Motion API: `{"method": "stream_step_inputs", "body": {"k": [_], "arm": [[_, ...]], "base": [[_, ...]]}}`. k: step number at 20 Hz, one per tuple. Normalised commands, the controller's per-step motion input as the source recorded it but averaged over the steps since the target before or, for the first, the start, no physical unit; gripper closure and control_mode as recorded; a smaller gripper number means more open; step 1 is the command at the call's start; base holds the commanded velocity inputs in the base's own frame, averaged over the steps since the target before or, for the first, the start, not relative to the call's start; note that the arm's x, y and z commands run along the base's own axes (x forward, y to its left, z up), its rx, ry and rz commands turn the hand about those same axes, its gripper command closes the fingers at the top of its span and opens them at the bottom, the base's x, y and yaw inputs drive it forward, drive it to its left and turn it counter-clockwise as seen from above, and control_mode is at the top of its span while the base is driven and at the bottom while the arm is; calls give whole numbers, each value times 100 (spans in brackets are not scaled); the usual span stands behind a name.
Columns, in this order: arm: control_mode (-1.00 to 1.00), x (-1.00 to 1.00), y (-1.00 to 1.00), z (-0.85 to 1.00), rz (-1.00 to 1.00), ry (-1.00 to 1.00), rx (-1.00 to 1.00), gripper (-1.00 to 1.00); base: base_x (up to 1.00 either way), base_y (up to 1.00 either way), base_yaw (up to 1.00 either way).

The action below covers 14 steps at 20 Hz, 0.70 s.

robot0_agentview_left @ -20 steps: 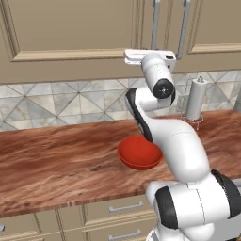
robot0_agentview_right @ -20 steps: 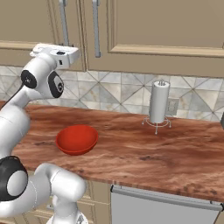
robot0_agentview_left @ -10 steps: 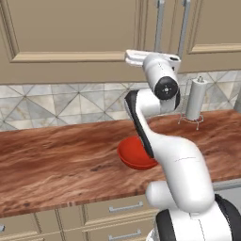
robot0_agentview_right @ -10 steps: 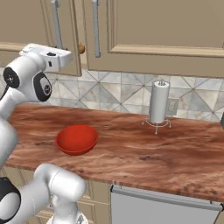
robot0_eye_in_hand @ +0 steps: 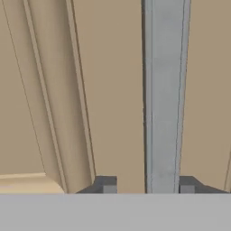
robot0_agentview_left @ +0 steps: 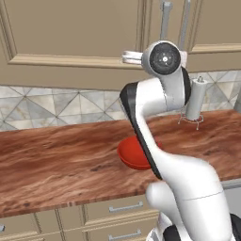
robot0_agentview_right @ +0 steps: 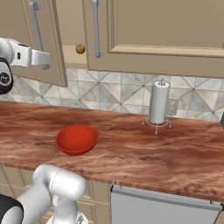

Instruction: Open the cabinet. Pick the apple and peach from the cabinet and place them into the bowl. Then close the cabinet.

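Reaching up from the base, the arm hides part of the bowl [robot0_agentview_left: 133, 153] in the left base view; the right base view shows the bowl whole on the counter [robot0_agentview_right: 131, 148], well apart from a paper towel holder [robot0_agentview_right: 158, 104]. The gripper [robot0_eye_in_hand: 145, 185] is raised to the cabinet [robot0_agentview_right: 144, 30], its fingers [robot0_eye_in_hand: 106, 184] set either side of the grey bar handle [robot0_eye_in_hand: 163, 90]; whether they actually pinch it is unclear. In the right base view the left door stands ajar and a small round fruit [robot0_agentview_right: 80, 48] sits inside.
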Motion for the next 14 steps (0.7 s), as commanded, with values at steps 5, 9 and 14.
{"method": "stream_step_inputs", "body": {"k": [5, 9, 14], "arm": [[-100, -74, 94, -100, 2, -19, -20, 100], [-100, -68, 89, -93, 1, -13, -4, 100], [-100, -28, 100, -8, -15, -2, 0, 100]], "base": [[0, 0, 0], [0, 0, 0], [0, 0, 0]]}}
